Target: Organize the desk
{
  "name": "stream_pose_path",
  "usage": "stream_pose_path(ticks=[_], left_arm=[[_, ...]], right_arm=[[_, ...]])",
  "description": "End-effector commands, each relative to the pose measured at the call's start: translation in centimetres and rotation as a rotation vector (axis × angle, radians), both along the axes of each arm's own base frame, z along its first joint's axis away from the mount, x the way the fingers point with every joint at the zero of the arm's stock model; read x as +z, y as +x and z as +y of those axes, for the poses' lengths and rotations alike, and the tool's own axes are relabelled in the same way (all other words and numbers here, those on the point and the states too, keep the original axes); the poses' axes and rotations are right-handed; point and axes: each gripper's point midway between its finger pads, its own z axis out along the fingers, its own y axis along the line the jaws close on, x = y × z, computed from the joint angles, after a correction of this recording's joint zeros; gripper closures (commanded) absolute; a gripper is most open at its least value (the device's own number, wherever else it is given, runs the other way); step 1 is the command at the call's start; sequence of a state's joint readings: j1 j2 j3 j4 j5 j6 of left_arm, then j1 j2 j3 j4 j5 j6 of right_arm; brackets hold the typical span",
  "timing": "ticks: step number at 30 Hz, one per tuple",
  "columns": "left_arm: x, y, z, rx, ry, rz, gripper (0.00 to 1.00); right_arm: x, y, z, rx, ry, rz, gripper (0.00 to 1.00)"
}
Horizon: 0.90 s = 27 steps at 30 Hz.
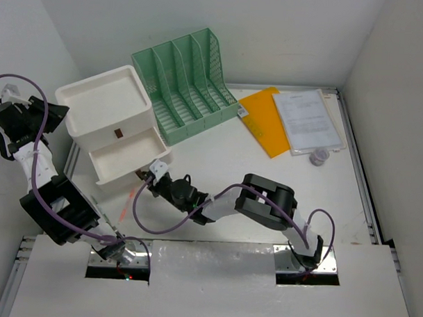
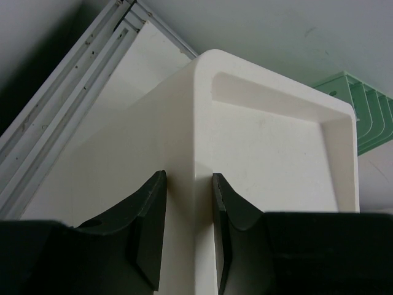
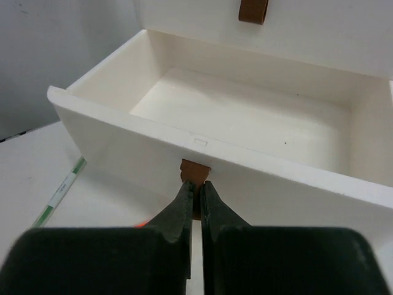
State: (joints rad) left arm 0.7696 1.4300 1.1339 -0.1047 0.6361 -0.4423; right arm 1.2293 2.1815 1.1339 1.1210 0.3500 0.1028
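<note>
The desk (image 1: pixel 266 195) is a white tabletop with silver rails. A white drawer box (image 1: pixel 102 102) stands at its back left, with its lower drawer (image 1: pixel 124 162) pulled open and empty. My right gripper (image 1: pixel 152 172) is shut on the brown tab (image 3: pixel 195 171) at the drawer's (image 3: pixel 245 117) front; in the right wrist view the gripper (image 3: pixel 197 184) pinches that tab. My left gripper (image 1: pixel 60 113) is at the box's left corner. In the left wrist view the gripper (image 2: pixel 188 179) straddles the corner of the box (image 2: pixel 270 141) and is shut on it.
A green file organizer (image 1: pixel 186 81) stands to the right of the box. An orange folder (image 1: pixel 265 120), white papers (image 1: pixel 307 120) and a small grey round item (image 1: pixel 319 157) lie at the back right. An orange pen (image 1: pixel 129 197) lies just in front of the open drawer. The upper drawer's tab (image 3: pixel 253 9) is closed above.
</note>
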Motion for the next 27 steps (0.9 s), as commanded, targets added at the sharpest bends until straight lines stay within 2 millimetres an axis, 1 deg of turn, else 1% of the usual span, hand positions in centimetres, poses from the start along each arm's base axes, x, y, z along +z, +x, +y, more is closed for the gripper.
stream_pose_path(ticks=[1, 2, 3, 4, 5, 6, 7, 8, 9, 10, 11, 12, 13, 14, 15, 16, 17, 18, 19, 20, 21, 22, 23, 24, 25, 27], left_arm=[[-4.6, -1.4, -2.1, -0.008, -0.234, 0.145, 1.0], [-4.5, -1.4, -2.2, -0.016, -0.224, 0.144, 1.0], [-4.1, -1.4, -2.1, -0.021, -0.211, 0.137, 0.99], [-4.0, -1.6, -2.3, -0.029, -0.21, 0.142, 0.89], [-3.8, -1.6, -2.3, -0.035, -0.2, 0.139, 0.83], [-3.2, -1.5, -2.4, -0.054, -0.179, 0.131, 0.76], [-2.9, -1.5, -2.4, -0.064, -0.165, 0.126, 0.65], [-2.4, -1.5, -2.4, -0.076, -0.145, 0.119, 0.61], [-1.4, -1.4, -2.3, -0.098, -0.099, 0.104, 0.56], [-1.1, -1.5, -2.4, -0.111, -0.091, 0.106, 0.53], [-0.6, -1.4, -2.4, -0.126, -0.071, 0.1, 0.46], [0.4, -1.3, -2.3, -0.146, -0.029, 0.084, 0.42], [0.7, -1.4, -2.7, -0.172, -0.028, 0.083, 0.38], [0.9, -1.4, -2.9, -0.188, -0.023, 0.082, 0.31], [1.9, -1.3, -3.2, -0.228, 0.005, 0.061, 0.27], [1.7, -1.4, -3.5, -0.248, -0.007, 0.07, 0.23], [1.9, -1.4, -3.5, -0.263, 0.009, 0.072, 0.21], [2.6, -1.4, -3.5, -0.277, 0.028, 0.062, 0.2], [2.7, -1.6, -4.1, -0.304, 0.016, 0.066, 0.19], [2.7, -1.6, -4.1, -0.323, 0.035, 0.065, 0.18], [3.2, -1.8, -4.3, -0.335, 0.041, 0.062, 0.17], [3.5, -1.8, -4.4, -0.339, 0.05, 0.059, 0.17], [3.7, -1.8, -4.4, -0.347, 0.069, 0.054, 0.16], [4.1, -1.9, -4.4, -0.346, 0.083, 0.048, 0.16], [4.4, -2.0, -4.4, -0.341, 0.096, 0.048, 0.16], [4.7, -2.1, -4.3, -0.338, 0.126, 0.046, 0.16]], right_arm=[[6.6, -0.6, -0.4, 0.028, 0.111, -0.084, 0.93], [6.0, -1.1, -0.9, 0.05, 0.089, -0.088, 0.72], [7.4, -1.4, -1.4, 0.059, 0.107, -0.1, 0.62], [7.6, -1.6, -1.9, 0.06, 0.099, -0.103, 0.56], [7.8, -1.7, -2.5, 0.055, 0.093, -0.103, 0.42], [8.2, -2.0, -3.7, 0.049, 0.085, -0.101, 0.36], [8.4, -2.2, -4.2, 0.047, 0.078, -0.1, 0.32], [8.5, -2.3, -4.8, 0.047, 0.065, -0.103, 0.29], [8.1, -2.7, -5.4, 0.056, 0.04, -0.1, 0.24], [7.4, -2.9, -6.0, 0.055, -0.001, -0.084, 0.21], [9.2, -3.2, -6.9, 0.052, 0.02, -0.079, 0.19], [8.9, -3.1, -8.0, 0.029, -0.007, -0.067, 0.17], [7.8, -3.1, -9.0, 0.015, -0.081, -0.04, 0.16], [9.6, -3.1, -10.2, -0.006, -0.084, -0.046, 0.16], [9.9, -2.8, -11.1, -0.038, -0.116, -0.039, 0.15], [8.2, -2.9, -12.4, -0.049, -0.228, -0.007, 0.15], [10.0, -2.8, -13.3, -0.066, -0.231, -0.01, 0.14], [10.0, -2.6, -14.2, -0.084, -0.265, 0.003, 0.14], [8.7, -2.4, -16.0, -0.119, -0.356, 0.037, 0.14], [9.2, -2.1, -16.9, -0.136, -0.369, 0.058, 0.14], [10.2, -1.8, -18.1, -0.159, -0.367, 0.076, 0.13], [8.6, -0.8, -20.9, -0.226, -0.441, 0.166, 0.12], [9.6, 0.3, -22.3, -0.262, -0.438, 0.211, 0.12], [9.7, 1.1, -24.1, -0.299, -0.444, 0.261, 0.11], [8.6, 3.3, -28.4, -0.409, -0.487, 0.343, 0.11], [9.0, 5.6, -32.8, -0.543, -0.457, 0.406, 0.07]])
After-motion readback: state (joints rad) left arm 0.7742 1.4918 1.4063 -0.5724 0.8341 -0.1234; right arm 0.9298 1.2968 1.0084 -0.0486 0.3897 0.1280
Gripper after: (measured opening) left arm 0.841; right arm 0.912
